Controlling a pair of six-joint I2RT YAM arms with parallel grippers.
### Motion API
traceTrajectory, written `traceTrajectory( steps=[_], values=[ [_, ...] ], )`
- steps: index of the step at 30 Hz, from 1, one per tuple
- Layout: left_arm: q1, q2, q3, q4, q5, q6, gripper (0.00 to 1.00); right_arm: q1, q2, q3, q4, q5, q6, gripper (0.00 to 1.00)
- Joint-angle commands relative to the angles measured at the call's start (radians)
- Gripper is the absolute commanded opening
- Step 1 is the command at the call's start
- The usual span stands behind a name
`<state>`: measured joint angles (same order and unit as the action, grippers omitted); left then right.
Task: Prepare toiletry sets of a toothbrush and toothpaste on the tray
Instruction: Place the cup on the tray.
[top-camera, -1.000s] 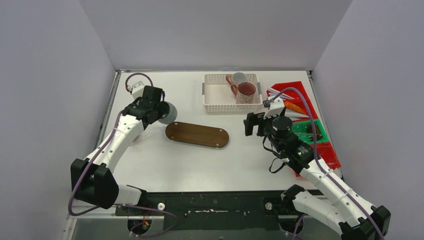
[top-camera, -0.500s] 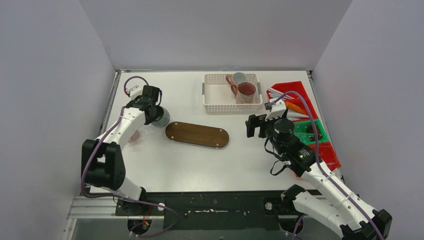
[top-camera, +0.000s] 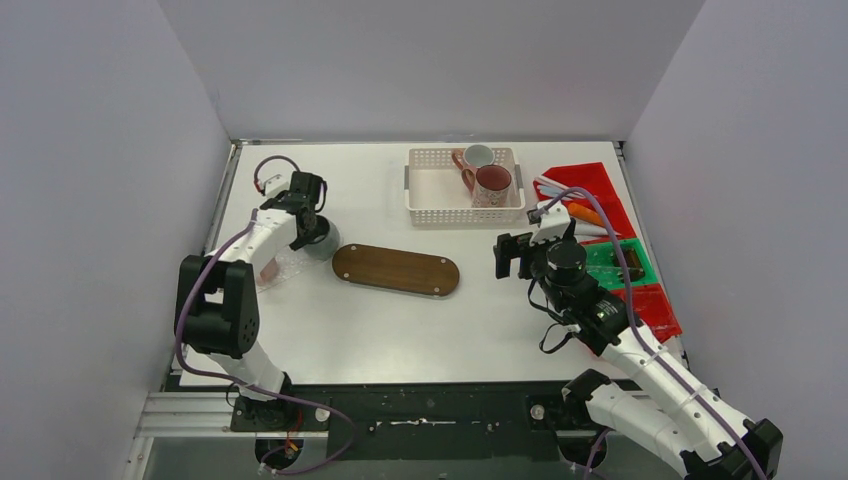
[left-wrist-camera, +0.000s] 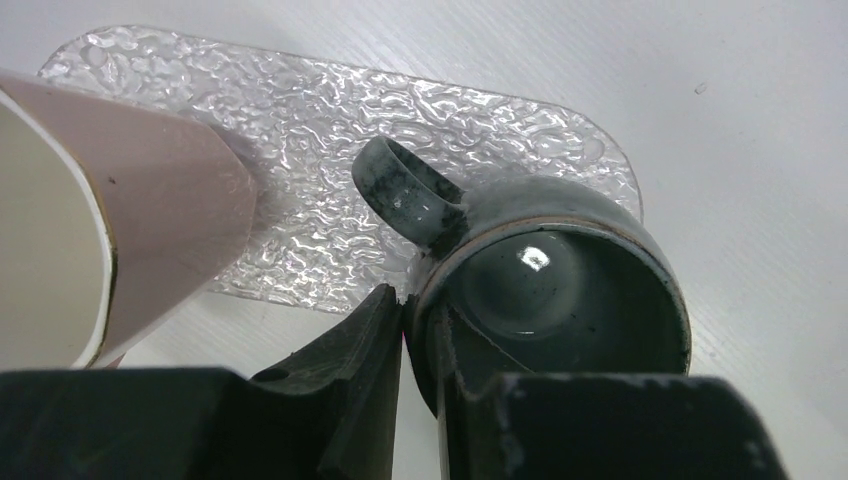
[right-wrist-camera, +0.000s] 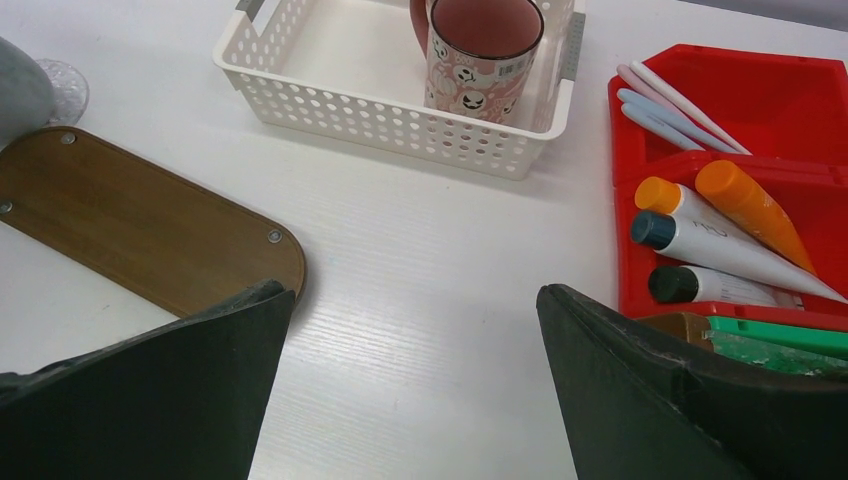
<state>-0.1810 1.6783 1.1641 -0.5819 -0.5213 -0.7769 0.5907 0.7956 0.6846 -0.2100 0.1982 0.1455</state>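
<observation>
Mat (left-wrist-camera: 320, 130): left wrist shows tool (left-wrist-camera: 412, 315) pinching mug (left-wrist-camera: 560, 290)

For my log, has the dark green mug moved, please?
Yes; the dark green mug went slightly left and nearer, judged against the wooden board.

Left gripper (left-wrist-camera: 405, 312) at far left, pinched on the dark green mug (left-wrist-camera: 560, 290) rim, right gripper (right-wrist-camera: 412, 292) hovering mid-right, spread wide
</observation>
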Motion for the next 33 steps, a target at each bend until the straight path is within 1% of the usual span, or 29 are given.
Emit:
traceTrajectory(
  steps=[1, 2, 3, 7, 11, 15, 17, 19, 22, 26, 29, 31, 33],
  values=[
    [0.006, -0.022, 0.065, 0.096, -0.017, 0.015, 0.18, 0.001, -0.002, -0.003, 0.052, 0.027, -0.013, 1.00],
    [0.007, -0.024, 0.065, 0.094, -0.013, 0.025, 0.19, 0.001, -0.001, -0.003, 0.053, 0.028, -0.015, 1.00],
    [0.008, -0.027, 0.065, 0.093, -0.010, 0.032, 0.23, 0.001, 0.001, -0.005, 0.053, 0.029, -0.016, 1.00],
    [0.012, -0.038, 0.066, 0.093, 0.006, 0.072, 0.31, 0.001, 0.004, -0.007, 0.058, 0.030, -0.015, 1.00],
    [0.019, -0.057, 0.076, 0.077, 0.038, 0.132, 0.36, 0.001, 0.000, -0.005, 0.057, 0.029, -0.015, 1.00],
    [0.020, -0.112, 0.102, 0.056, 0.057, 0.271, 0.47, 0.001, -0.016, -0.001, 0.048, 0.030, -0.026, 1.00],
    [0.019, -0.145, 0.117, 0.053, 0.078, 0.381, 0.51, 0.001, -0.025, -0.004, 0.046, 0.028, -0.028, 1.00],
    [0.021, -0.173, 0.130, 0.057, 0.133, 0.486, 0.54, 0.001, -0.032, -0.006, 0.047, 0.025, -0.030, 1.00],
    [0.020, -0.204, 0.136, 0.073, 0.273, 0.650, 0.59, 0.001, -0.032, -0.007, 0.050, 0.016, -0.031, 1.00],
    [0.017, -0.221, 0.141, 0.063, 0.393, 0.795, 0.60, 0.001, -0.030, -0.003, 0.048, 0.001, -0.033, 1.00],
    [0.015, -0.226, 0.144, 0.041, 0.530, 0.936, 0.61, 0.001, -0.033, 0.005, 0.039, -0.015, -0.036, 1.00],
    [0.013, -0.224, 0.152, 0.014, 0.607, 1.031, 0.61, 0.001, -0.036, 0.015, 0.029, -0.020, -0.044, 1.00],
    [0.013, -0.210, 0.176, -0.040, 0.641, 1.109, 0.62, 0.001, -0.039, 0.032, 0.014, -0.019, -0.056, 1.00]
  ],
)
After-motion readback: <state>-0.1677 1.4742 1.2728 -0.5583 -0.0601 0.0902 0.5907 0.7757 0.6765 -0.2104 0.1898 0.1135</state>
